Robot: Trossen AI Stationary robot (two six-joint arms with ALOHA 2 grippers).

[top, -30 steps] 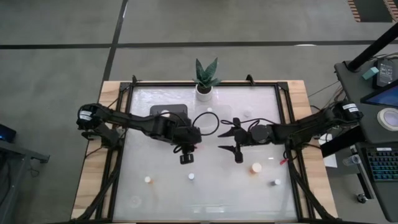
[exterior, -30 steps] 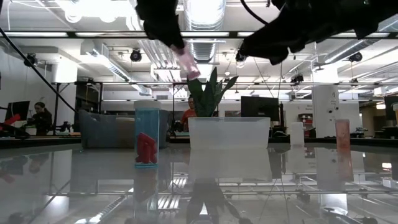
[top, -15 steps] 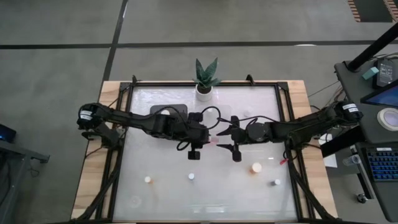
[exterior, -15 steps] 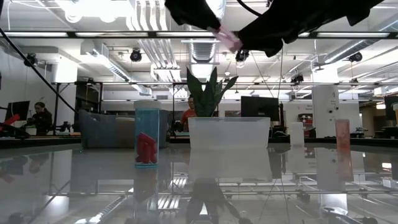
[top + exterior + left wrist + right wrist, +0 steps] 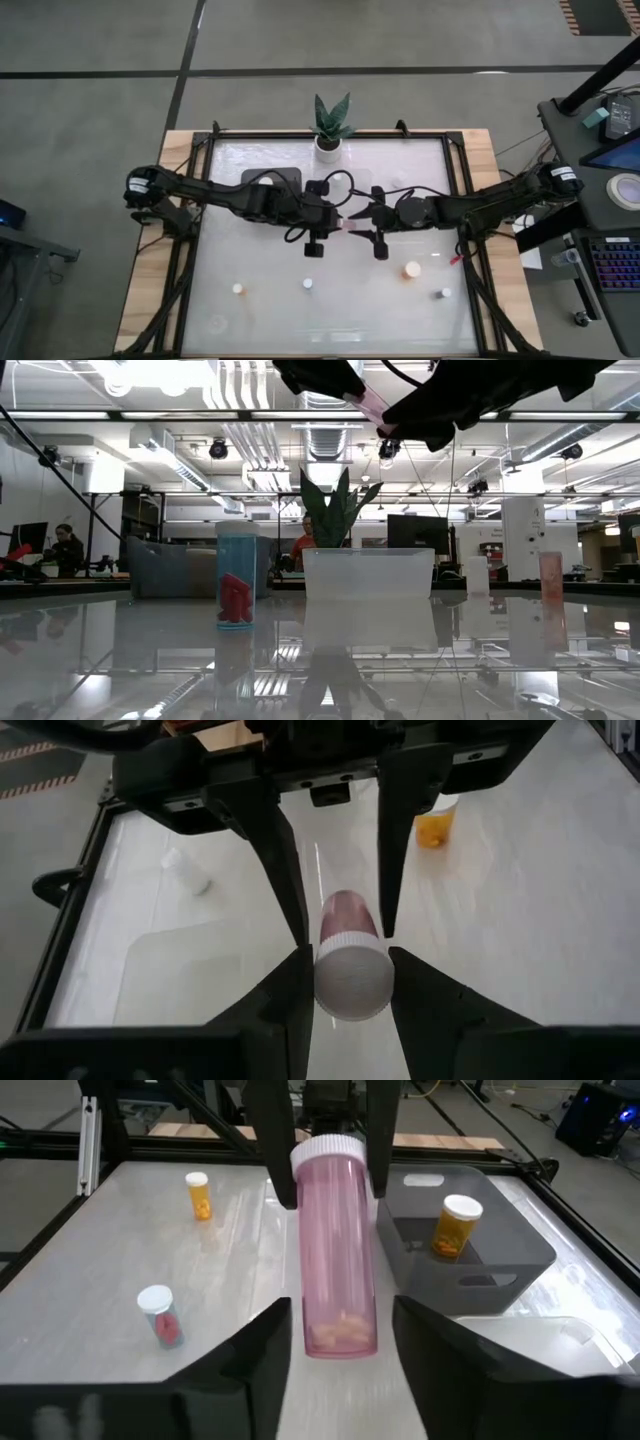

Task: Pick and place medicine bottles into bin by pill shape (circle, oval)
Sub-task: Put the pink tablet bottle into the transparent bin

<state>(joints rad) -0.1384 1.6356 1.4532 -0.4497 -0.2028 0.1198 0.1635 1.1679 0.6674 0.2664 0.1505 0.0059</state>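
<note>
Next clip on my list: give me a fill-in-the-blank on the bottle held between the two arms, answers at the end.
The left gripper clamps a pink bottle by its white ___.
The right gripper has open jaws straddling the same ___.
An amber bottle stands inside the grey ___.
Missing words: cap; bottle; bin.
</note>
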